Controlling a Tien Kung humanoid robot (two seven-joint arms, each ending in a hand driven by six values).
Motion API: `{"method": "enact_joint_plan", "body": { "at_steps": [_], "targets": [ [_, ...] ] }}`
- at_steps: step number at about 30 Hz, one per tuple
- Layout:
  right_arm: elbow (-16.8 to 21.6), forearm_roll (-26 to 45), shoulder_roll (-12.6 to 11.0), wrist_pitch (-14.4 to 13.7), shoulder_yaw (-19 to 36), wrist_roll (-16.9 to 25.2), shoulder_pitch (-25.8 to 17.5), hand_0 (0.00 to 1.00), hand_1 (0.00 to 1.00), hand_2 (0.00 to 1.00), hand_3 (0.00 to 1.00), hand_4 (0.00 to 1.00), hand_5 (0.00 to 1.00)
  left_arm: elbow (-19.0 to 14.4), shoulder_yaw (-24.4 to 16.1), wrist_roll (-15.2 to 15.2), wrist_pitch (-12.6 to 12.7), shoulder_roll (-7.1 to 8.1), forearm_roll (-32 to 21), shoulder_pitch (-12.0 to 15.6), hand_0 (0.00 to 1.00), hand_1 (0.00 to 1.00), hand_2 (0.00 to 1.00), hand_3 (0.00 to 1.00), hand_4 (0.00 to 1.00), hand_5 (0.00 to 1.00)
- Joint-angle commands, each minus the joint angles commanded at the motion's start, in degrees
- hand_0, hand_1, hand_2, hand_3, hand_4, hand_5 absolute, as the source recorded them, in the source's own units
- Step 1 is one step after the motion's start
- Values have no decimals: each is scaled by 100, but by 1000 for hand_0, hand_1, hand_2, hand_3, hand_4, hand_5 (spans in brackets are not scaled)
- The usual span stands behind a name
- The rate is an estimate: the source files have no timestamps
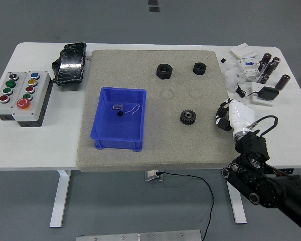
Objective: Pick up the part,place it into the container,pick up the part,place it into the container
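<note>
A black gear lies on the grey felt mat, right of the blue container. Two black hex nuts lie farther back, a larger one and a smaller one. The container holds a few small bits, among them a small black piece. My right hand, white-backed with black fingers, hovers at the mat's right edge, about a hand's width right of the gear. Its fingers are loosely curled around a small black gear. My left arm is out of view.
A button box stands at the table's left. A black bagged item lies at the back left. Black cylinders, white boxes and an adapter crowd the back right corner. A cable hangs below the table's near edge.
</note>
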Motion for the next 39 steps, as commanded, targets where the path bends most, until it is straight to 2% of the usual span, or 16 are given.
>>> {"method": "enact_joint_plan", "body": {
  "at_steps": [4, 9, 10, 16, 17, 22, 23, 28, 29, 34, 35, 39],
  "targets": [
    [462, 130, -53, -220, -75, 42, 0, 404, 561, 481, 532, 543, 2, 0, -9, 5, 2, 1, 2, 8, 630, 553, 531, 605, 655, 367],
    [1107, 716, 9, -641, -520, 414, 193, 404, 566, 482, 533, 532, 2, 0, -33, 19, 2, -4, 23, 17, 630, 553, 531, 605, 655, 367],
    [1217, 821, 37, -701, -622, 479, 238, 439, 575, 507, 541, 555, 2, 0, -36, 21, 2, -5, 26, 18, 630, 553, 532, 606, 656, 365],
    [1803, 1434, 352, -701, -1333, 804, 591, 439, 575, 507, 541, 555, 2, 0, -68, 39, 2, -8, 57, 20, 630, 553, 532, 606, 656, 365],
    [1844, 1507, 415, -701, -1458, 834, 654, 505, 606, 560, 557, 557, 2, 0, -72, 43, 2, -7, 61, 19, 630, 552, 532, 606, 656, 367],
    [1783, 1871, 637, -701, -2024, 1067, 909, 505, 606, 560, 557, 557, 2, 0, -86, 53, 2, 5, 78, 13, 630, 552, 532, 606, 656, 367],
    [1732, 1920, 661, -689, -2086, 1116, 944, 625, 671, 644, 633, 534, 2, 0, -91, 54, 2, 6, 85, 10, 630, 553, 533, 605, 656, 368],
    [1477, 1723, 719, -458, -2251, 1052, 1072, 625, 671, 644, 633, 534, 2, 0, -116, 63, 1, 12, 111, 5, 630, 553, 533, 605, 656, 368],
    [1451, 1651, 724, -406, -2268, 1005, 1083, 685, 717, 697, 684, 453, 161, 0, -124, 67, 2, 14, 118, 8, 630, 553, 532, 605, 655, 368],
    [1225, 1474, 793, -193, -2369, 817, 1145, 685, 717, 697, 684, 453, 161, 0, -202, 102, 0, 13, 194, 20, 630, 553, 532, 605, 655, 368],
    [1179, 1470, 805, -165, -2378, 785, 1151, 722, 788, 796, 734, 472, 215, 0, -208, 104, 0, 12, 198, 19, 631, 553, 533, 606, 655, 367],
    [1052, 1479, 825, -95, -2402, 689, 1161, 722, 788, 796, 734, 472, 215, 0, -222, 108, -1, 17, 210, 9, 631, 553, 533, 606, 655, 367]
  ]
}}
